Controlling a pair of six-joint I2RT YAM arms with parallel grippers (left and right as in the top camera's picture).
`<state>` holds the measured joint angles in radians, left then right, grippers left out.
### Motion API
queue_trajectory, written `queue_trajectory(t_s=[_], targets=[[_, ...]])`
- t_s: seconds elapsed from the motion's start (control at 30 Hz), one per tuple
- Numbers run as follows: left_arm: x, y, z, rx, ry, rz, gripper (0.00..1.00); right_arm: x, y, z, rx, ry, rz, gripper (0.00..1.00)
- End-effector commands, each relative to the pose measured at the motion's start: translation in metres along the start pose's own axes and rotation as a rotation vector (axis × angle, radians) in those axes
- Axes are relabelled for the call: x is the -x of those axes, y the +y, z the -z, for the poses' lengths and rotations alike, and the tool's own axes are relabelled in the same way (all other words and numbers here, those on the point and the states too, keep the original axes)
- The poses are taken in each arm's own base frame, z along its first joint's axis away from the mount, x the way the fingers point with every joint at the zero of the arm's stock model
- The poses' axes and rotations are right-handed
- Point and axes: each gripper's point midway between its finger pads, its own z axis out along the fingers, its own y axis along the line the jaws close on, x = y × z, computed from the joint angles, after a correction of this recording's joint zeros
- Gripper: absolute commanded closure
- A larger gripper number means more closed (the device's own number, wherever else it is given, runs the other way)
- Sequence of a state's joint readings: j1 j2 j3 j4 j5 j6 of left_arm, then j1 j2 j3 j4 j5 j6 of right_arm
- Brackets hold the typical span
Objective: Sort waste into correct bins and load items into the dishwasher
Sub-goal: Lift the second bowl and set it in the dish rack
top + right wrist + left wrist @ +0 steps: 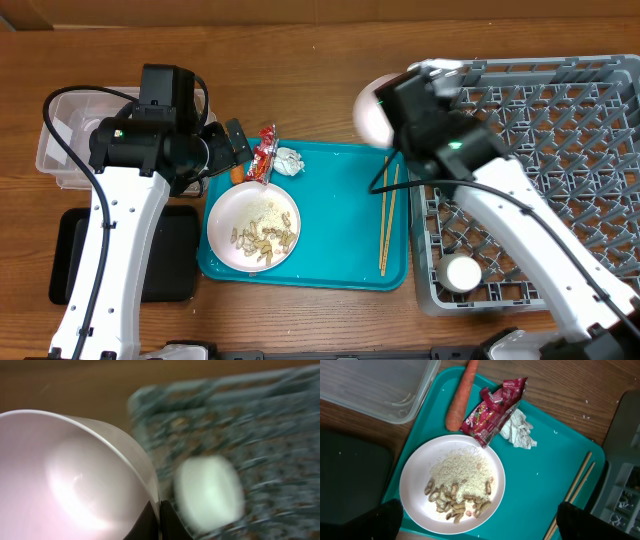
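Pinching a bowl [75,480], the right gripper [159,517] hovered by the rack [560,130], second bowl [461,272] loaded; left gripper [477,522] gaped over unsorted waste [492,410].

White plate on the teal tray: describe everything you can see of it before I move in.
The white plate is round, smooth and glossy, lying flat and upright on the left part of the teal tray. It holds a spread of white rice and, toward one edge, tan peanut shells. The red snack wrapper reaches its rim with one corner; the carrot lies close by, apart. Nothing grips it.
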<state>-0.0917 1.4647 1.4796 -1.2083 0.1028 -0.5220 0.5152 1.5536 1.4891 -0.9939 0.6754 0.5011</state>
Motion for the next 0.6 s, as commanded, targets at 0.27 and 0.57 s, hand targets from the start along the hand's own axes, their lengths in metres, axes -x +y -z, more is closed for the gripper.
queue_trajectory(t_s=[0.27,0.57], targets=[[0.004,0.0,0.002,0.004,-0.014,0.011,0.0,0.045,-0.178,-0.023,-0.802,-0.177,-0.044,0.96],[0.005,0.0,0.002,0.004,-0.015,0.011,0.0,0.01,-0.187,-0.066,-0.847,0.008,0.074,0.96]])
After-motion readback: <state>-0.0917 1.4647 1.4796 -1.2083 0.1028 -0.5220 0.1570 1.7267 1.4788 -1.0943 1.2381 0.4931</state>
